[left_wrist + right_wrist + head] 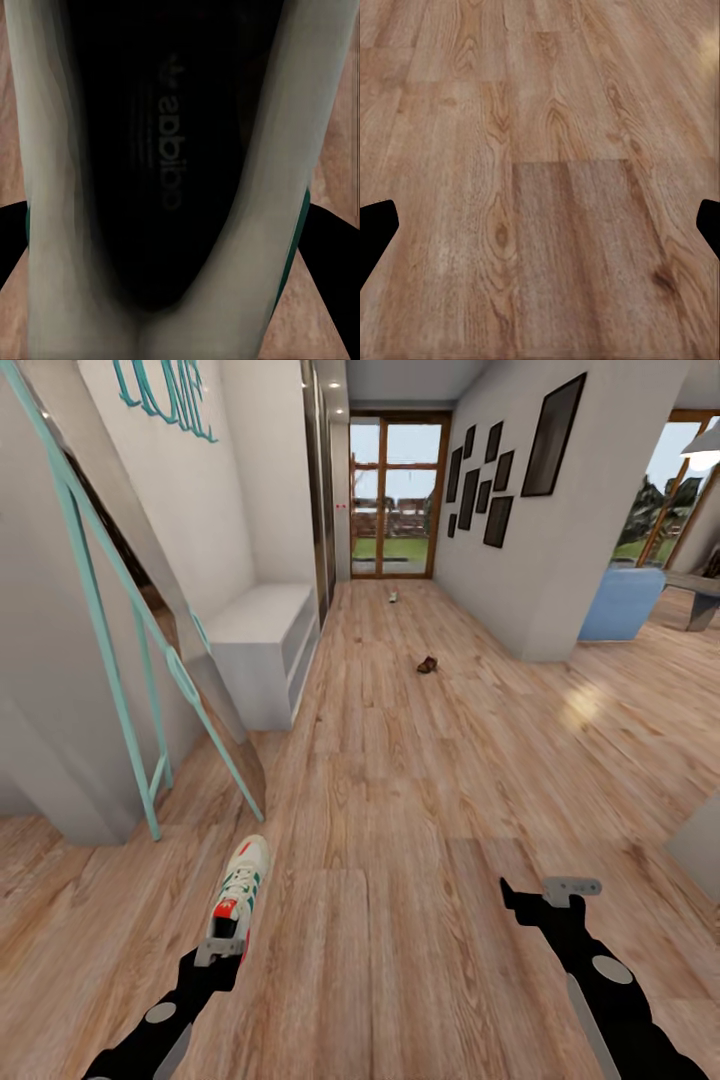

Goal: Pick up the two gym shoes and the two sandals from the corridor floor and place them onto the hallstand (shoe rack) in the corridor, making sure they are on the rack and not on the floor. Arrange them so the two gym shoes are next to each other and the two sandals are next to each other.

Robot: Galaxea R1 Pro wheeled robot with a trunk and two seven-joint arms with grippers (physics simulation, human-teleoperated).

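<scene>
One gym shoe [240, 888] is held in the left tool, near the foot of the one mint-framed mirror [120, 660]. Beyond the mirror stands one hallstand [262, 635]. Farther along lie one brown sandal [428, 665] and one small, unclear object [393, 598].

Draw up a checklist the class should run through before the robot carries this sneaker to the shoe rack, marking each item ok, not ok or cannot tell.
1. Sneaker held: the left tool grips the gym shoe at its heel; the left wrist view looks into its opening. Ok.
2. Grip firmness: finger contact is hidden by the shoe. Cannot tell.
3. Right tool free: open over bare floor. Ok.
4. Shoe rack top free: flat top looks bare. Ok.
5. Path: the mint-framed mirror leans between robot and rack. Not ok, steer around.
6. Remaining shoes located: a brown sandal and a small item lie further along. Second item's identity: cannot tell.
</scene>
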